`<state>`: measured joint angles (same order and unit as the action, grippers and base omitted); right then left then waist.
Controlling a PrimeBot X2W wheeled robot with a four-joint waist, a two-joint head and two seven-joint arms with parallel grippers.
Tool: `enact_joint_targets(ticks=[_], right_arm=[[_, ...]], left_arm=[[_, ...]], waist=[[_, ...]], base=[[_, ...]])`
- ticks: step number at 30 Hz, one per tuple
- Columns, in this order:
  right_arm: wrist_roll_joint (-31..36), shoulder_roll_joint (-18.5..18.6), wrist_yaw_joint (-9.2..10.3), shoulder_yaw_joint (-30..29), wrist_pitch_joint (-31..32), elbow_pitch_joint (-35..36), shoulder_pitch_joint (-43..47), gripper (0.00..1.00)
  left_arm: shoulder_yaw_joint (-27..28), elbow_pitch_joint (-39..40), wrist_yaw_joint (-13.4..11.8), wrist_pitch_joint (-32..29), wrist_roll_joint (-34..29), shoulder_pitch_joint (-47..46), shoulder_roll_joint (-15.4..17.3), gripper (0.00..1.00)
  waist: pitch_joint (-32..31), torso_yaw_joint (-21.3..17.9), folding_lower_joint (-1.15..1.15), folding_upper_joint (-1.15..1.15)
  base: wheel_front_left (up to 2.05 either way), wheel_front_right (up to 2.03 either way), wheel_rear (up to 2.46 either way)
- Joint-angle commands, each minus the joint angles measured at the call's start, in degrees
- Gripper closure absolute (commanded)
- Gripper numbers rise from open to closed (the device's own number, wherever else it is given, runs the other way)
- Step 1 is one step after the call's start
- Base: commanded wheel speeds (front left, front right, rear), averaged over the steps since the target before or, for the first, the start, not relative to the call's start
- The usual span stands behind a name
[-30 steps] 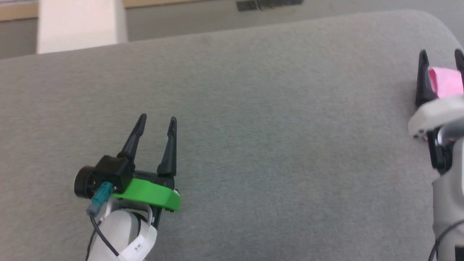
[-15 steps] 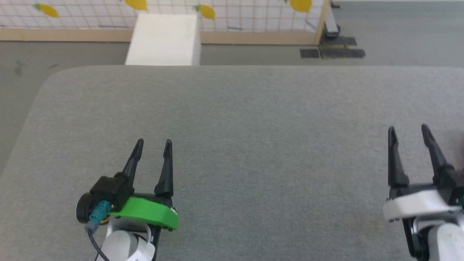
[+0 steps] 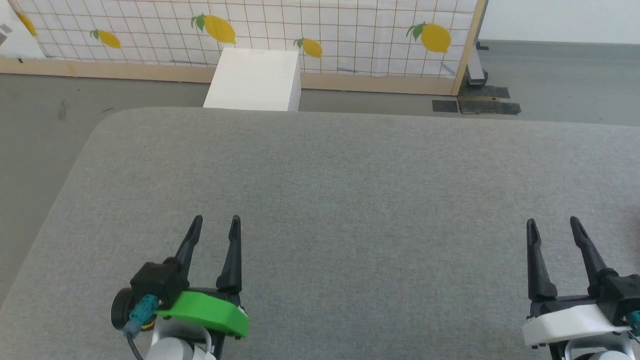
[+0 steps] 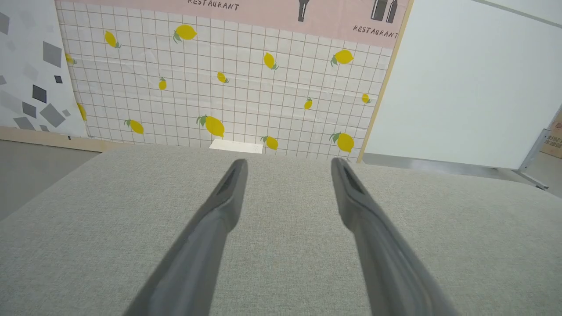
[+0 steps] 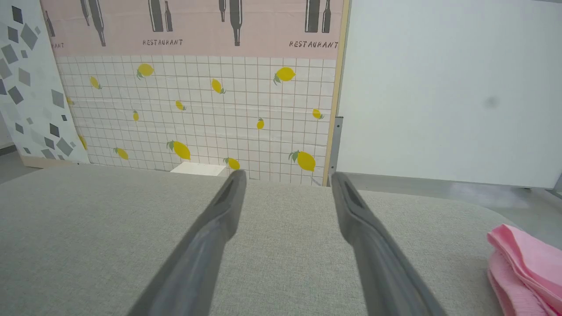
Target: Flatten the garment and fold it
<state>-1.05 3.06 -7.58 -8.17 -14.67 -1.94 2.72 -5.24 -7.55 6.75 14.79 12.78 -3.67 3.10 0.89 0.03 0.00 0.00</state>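
Note:
The garment [image 5: 524,267] is a light pink cloth lying folded in layers on the grey surface, at the lower right edge of the right wrist view, to the right of my right gripper's fingers and apart from them. My right gripper [image 3: 553,222] [image 5: 287,177] hovers open over the grey surface at the lower right of the head view, nothing between its fingers. At the lower left, my left gripper [image 3: 216,220] [image 4: 287,164], with its green mount, is open and empty too.
The wide grey padded table [image 3: 350,180] has rounded corners and a far edge ahead. Beyond it stand a white box [image 3: 255,80] on the floor and a tiled wall panel with lemons [image 3: 320,35].
The head camera has swung, bringing the table's far edge and the wall into sight and losing the pink cloth at the right. Both grippers stay open.

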Motion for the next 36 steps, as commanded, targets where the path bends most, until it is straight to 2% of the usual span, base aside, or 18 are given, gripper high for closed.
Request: enact_joint_targets(ticks=[1, 30, 31, 36], right_arm=[[-0.6, -0.2, 0.09, 0.3, -0.3, 0.4, 0.8, 0.0], [-3.3, -0.2, 0.09, 0.8, -0.3, 0.0, 1.2, 0.0], [-2.9, 0.0, 0.0, 0.6, 0.0, 0.1, 0.9, 1.0], [-2.9, 0.0, 0.0, 0.5, 0.0, 0.1, 0.9, 1.0]], left_arm=[[-0.1, -0.3, -0.3, 0.2, 0.5, 1.0, -0.2, 0.0], [-0.6, -0.9, -0.5, 0.2, 1.5, 0.8, -0.2, 0.0], [-0.7, -0.9, -0.3, 0.0, 0.9, 0.7, 0.0, 1.0], [-0.7, -0.9, -0.3, -0.1, 0.9, 0.7, 0.0, 1.0]], waist=[[-0.1, -0.2, 0.0, 0.0], [0.4, -0.4, 0.0, 0.0], [0.4, -0.4, 0.0, 0.0], [0.4, -0.4, 0.0, 0.0]], base=[[0.0, 0.0, 0.0], [0.0, 0.0, 0.0], [0.0, 0.0, 0.0], [0.0, 0.0, 0.0]])
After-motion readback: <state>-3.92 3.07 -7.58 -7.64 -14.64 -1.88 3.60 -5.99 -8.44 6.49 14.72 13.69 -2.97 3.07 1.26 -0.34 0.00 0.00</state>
